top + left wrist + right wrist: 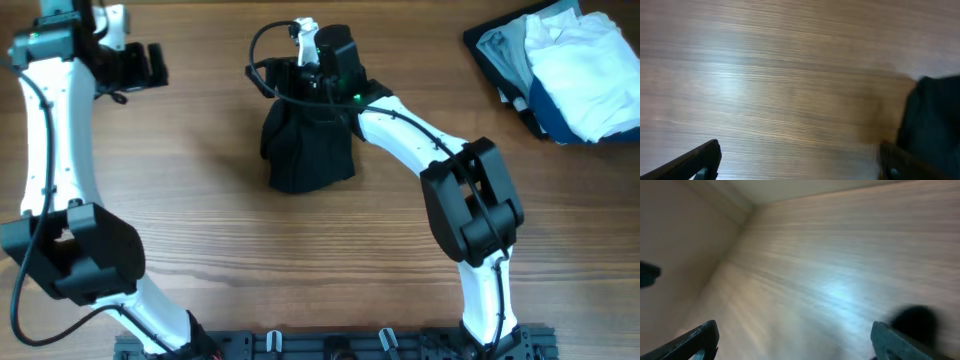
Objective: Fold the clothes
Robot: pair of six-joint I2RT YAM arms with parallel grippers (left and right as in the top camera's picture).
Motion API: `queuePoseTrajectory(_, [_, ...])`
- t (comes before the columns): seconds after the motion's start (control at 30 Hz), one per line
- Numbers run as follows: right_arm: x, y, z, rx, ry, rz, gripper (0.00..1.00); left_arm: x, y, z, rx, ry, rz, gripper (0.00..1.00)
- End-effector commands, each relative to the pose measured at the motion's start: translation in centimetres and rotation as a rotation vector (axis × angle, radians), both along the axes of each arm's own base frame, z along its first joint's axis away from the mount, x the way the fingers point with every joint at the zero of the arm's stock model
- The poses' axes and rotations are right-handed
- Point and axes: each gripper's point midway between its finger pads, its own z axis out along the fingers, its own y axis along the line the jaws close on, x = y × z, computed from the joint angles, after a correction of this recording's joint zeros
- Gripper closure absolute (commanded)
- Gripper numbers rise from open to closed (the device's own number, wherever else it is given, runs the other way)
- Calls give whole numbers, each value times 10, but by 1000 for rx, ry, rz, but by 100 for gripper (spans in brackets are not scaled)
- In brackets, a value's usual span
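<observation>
A black folded garment (308,148) lies on the wooden table at top centre. Its edge shows at the right of the left wrist view (935,120). My right gripper (300,62) is above the garment's far edge; its wrist view shows the jaws (795,342) wide open with only bare table between them. My left gripper (148,66) is at the far left, well away from the garment, and its jaws (800,160) are open and empty over bare wood.
A dark tray (490,55) at the top right holds a pile of white, grey and blue clothes (580,70). A black rail (340,345) runs along the front edge. A wall rises at the table's far edge (685,245).
</observation>
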Motion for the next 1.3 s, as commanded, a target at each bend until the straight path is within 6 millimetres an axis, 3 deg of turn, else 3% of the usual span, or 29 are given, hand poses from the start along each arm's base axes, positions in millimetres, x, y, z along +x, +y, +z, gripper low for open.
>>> queuePoseTrajectory(0.0, [-13,8,-4,-3,29,78,2,-6,28,3,-60,-21,61,0])
queuePoseTrajectory(0.13, [-3,-13,-6,-73,44,68,1,-9,32,4,-121,-32,67,0])
queuePoseTrajectory(0.3, [10,-54,17,-222,21,18,0,-7,20,4,-127,-26,42,0])
queuePoseTrajectory(0.37, [5,-58,16,-261,41,28,1,-6,13,4,-127,-24,27,0])
queuePoseTrajectory(0.47, [-8,-56,-1,-325,100,25,0,-6,6,3,-130,-14,10,0])
queuePoseTrajectory(0.53, [-1,-81,-14,-422,150,-117,1,-12,-16,1,-165,10,-90,0])
queuePoseTrajectory(0.63, [10,-108,-8,-407,181,-182,0,-21,-59,-2,-257,28,-263,0])
queuePoseTrajectory(0.7, [19,-142,2,-380,221,-241,0,-28,-94,-10,-309,50,-398,0])
queuePoseTrajectory(0.83, [29,-209,21,-307,276,-306,0,-44,-151,-45,-313,135,-626,0])
queuePoseTrajectory(0.9, [26,-229,22,-277,306,-281,0,-47,-174,-60,-312,169,-703,0])
queuePoseTrajectory(1.1, [12,-252,7,-359,346,-254,1,-34,-216,-105,-309,197,-797,1])
queuePoseTrajectory(1.27, [11,-253,6,-376,341,-249,2,-21,-237,-127,-296,168,-837,16])
